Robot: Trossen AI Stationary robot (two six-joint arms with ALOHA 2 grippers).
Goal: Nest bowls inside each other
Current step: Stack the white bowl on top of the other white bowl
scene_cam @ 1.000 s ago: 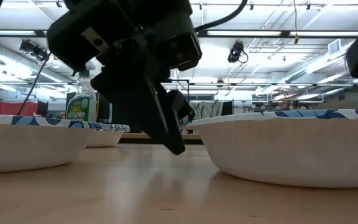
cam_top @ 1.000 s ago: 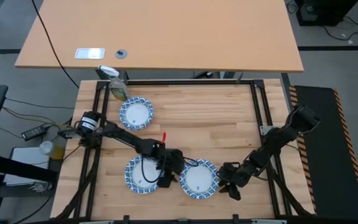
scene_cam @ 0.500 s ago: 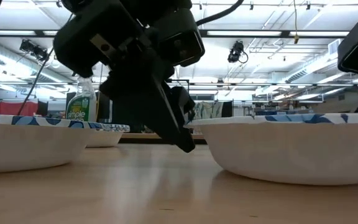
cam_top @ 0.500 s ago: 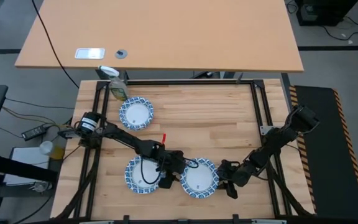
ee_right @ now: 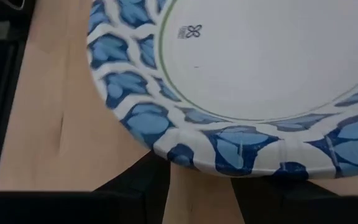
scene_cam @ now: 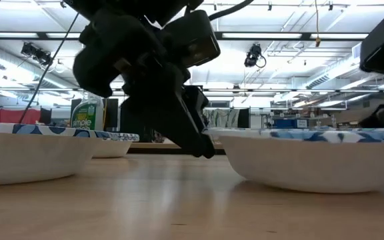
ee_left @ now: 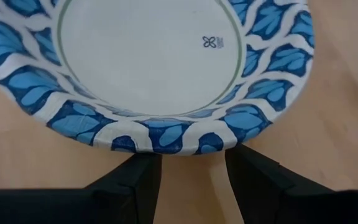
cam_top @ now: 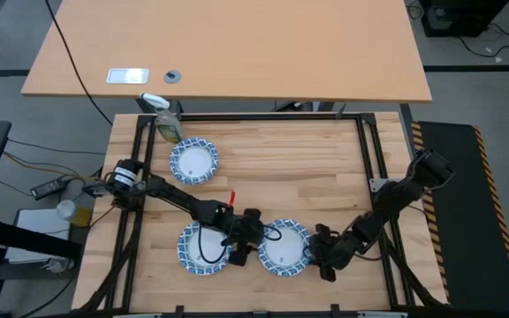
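Here both grippers, left [cam_top: 253,240] and right [cam_top: 318,251], seemingly unclenched, flank one bowl [cam_top: 283,249].

table [cam_top: 272,159]: pale wood planks, matt, visible grain | bowls [cam_top: 283,251]: paper-like, matt, smooth white centre, printed blue rim | left gripper [cam_top: 241,249] and right gripper [cam_top: 318,252]: dark matt plastic look | bottle [cam_top: 164,119] at 11 o'clock: glossy plastic

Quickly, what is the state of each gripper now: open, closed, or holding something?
Left gripper: open, fingers at the rim of the right front bowl, not gripping.
Right gripper: open, at the same bowl's opposite rim, holding nothing.
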